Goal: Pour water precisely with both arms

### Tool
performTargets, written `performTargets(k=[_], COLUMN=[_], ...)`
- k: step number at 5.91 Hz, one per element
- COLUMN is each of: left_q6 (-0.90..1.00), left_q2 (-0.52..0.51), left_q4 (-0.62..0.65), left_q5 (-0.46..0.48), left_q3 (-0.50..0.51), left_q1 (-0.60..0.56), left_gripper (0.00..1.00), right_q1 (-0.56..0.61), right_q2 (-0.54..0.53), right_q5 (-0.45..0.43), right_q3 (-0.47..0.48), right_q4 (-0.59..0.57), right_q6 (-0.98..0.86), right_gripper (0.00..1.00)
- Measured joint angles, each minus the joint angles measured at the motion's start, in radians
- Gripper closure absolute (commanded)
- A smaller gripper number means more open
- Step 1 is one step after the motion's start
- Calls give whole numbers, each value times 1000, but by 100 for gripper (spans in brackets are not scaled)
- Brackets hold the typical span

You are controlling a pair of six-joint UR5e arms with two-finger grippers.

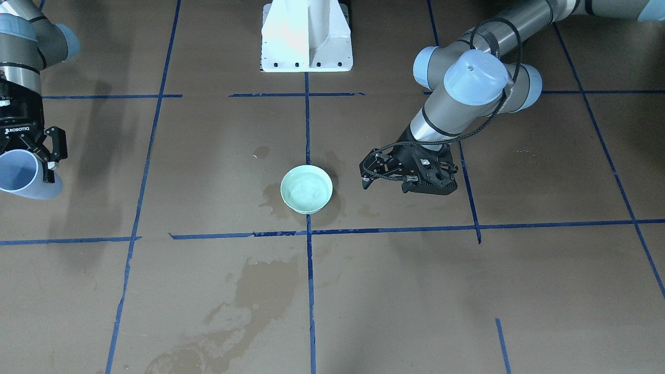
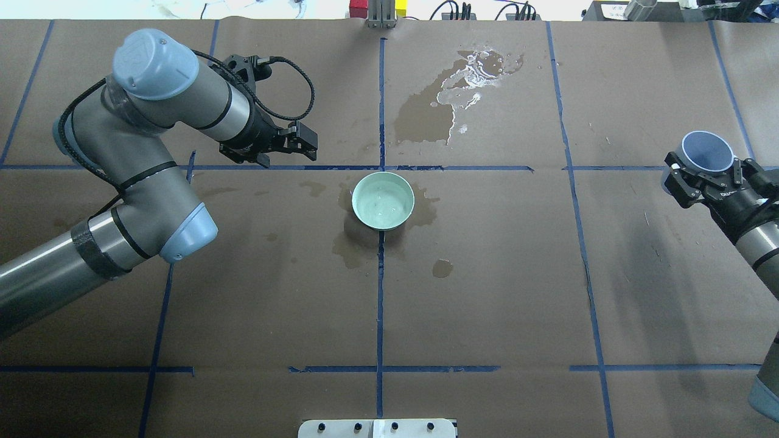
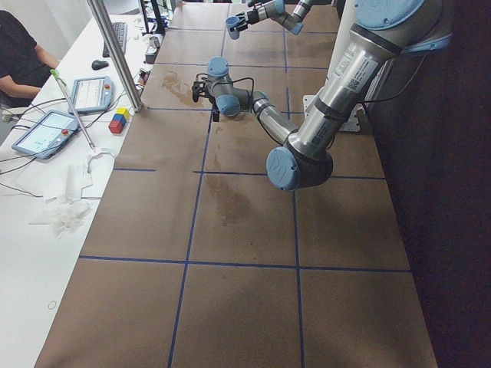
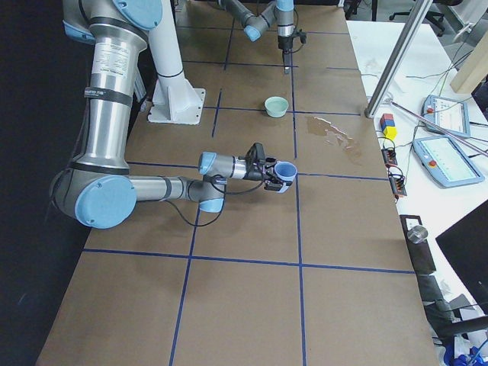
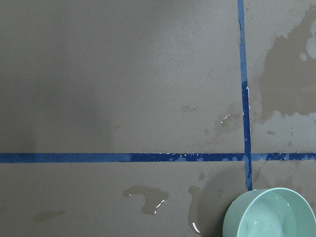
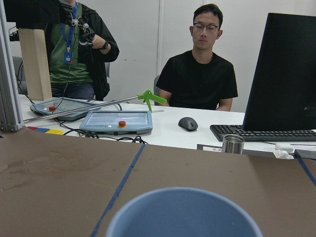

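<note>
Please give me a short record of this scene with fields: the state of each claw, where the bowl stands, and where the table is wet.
left claw: open, empty, beside the mint bowl but apart from it
right claw: shut on the blue cup, far from the bowl, at the robot's right
mint bowl: upright near the middle of the table, on a blue tape line
water: shallow layer in the bowl
cup content: cannot tell
wet patches: around the bowl; a larger one on the far side from the robot

Robotics lab: robot arms [image 2: 152, 194] over blue-taped tabletop [image 2: 487, 292], teach pendants [image 6: 116, 121], monitor [image 6: 291, 74], keyboard [image 6: 261, 133], seated operator [image 6: 202, 74] at white desk [image 6: 168, 129]
</note>
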Motion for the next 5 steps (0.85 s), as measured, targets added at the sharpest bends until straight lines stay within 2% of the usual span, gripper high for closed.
performTargets(k=[3, 4, 5], left_q6=[-35, -39, -41], left_q2=[0, 0, 0], left_q4=[1, 1, 2], left_q5=[0, 0, 0], left_q3=[-14, -18, -23], left_q1=[0, 0, 0], left_gripper=[0, 0, 0], right_q1=[4, 4, 3], right_q2=[61, 61, 66], right_q5=[-6, -21, -36], right_q3=[-123, -159, -205], right_q4=[23, 49, 93], right_q6=[32, 44, 56], right_gripper=[92, 81, 75])
